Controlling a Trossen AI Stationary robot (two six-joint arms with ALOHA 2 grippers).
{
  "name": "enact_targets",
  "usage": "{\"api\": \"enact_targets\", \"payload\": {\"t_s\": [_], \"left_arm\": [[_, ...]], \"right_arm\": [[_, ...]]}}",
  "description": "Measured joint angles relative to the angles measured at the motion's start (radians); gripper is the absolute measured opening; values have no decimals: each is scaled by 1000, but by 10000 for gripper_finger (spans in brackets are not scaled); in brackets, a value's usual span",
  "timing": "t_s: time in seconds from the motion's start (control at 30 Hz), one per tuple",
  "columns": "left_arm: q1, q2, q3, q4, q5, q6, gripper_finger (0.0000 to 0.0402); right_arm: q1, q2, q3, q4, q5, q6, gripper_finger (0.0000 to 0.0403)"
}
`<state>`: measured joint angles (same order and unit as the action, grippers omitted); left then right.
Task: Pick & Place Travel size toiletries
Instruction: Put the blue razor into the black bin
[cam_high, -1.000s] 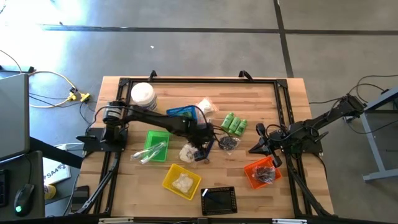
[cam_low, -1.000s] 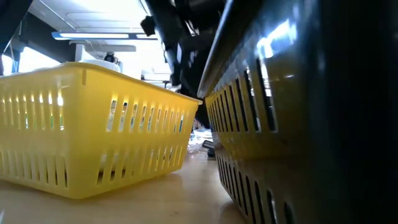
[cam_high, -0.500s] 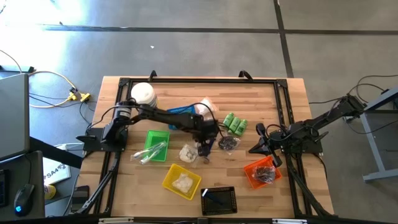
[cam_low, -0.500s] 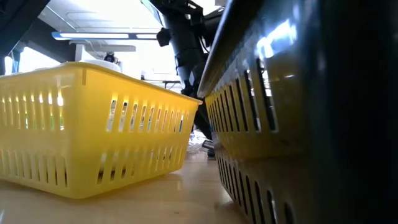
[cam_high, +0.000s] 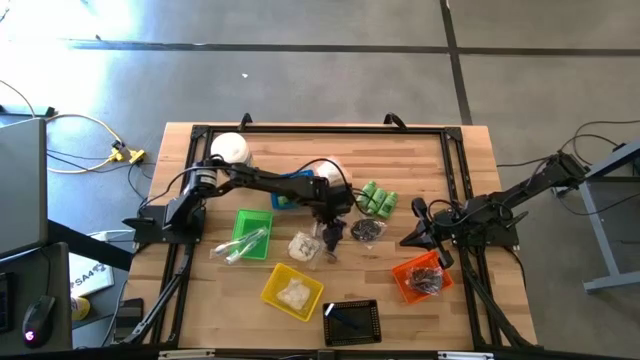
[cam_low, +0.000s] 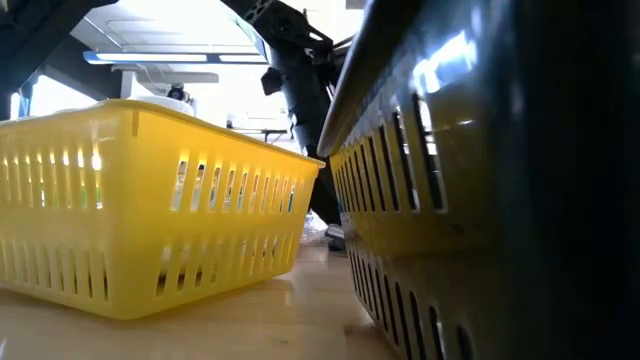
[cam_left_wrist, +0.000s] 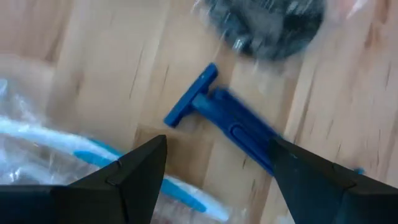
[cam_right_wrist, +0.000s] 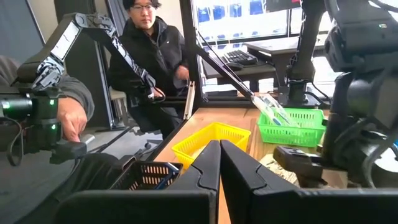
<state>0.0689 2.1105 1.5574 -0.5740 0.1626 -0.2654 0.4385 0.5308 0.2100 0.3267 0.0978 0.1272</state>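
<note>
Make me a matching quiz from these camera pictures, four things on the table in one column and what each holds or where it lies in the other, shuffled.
Things:
1. green basket
2. orange basket
3. yellow basket
4. blue razor

Contents or place:
A. white packets
B. bare wood, under the left gripper
C. dark pieces
D. clear sachet with sticks

Pairs: 1-D, 2-C, 3-A, 4-B

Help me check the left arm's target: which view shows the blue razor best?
The left wrist view: the blue razor lies on the wood between the open left gripper fingers. The high view shows only that gripper over the spot. The low and right wrist views do not show it.
</note>
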Motion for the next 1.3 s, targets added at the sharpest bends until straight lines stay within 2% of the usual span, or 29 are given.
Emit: {"api": "enact_targets", "payload": {"t_s": [0.3, 0.57, 0.8, 1.07, 1.3], "left_arm": [[10, 15, 4, 25, 1, 0, 274], [5, 15, 3, 18, -15, 18, 226], [-20, 15, 2, 8, -81, 87, 219], [-59, 15, 2, -9, -200, 149, 219], [-65, 15, 2, -17, -221, 160, 218]], "right_arm": [[0, 0, 0, -1, 0, 0, 3], [0, 0, 0, -1, 0, 0, 3], [0, 0, 0, -1, 0, 0, 3], [0, 0, 0, -2, 0, 0, 3], [0, 0, 0, -2, 0, 0, 3]]}}
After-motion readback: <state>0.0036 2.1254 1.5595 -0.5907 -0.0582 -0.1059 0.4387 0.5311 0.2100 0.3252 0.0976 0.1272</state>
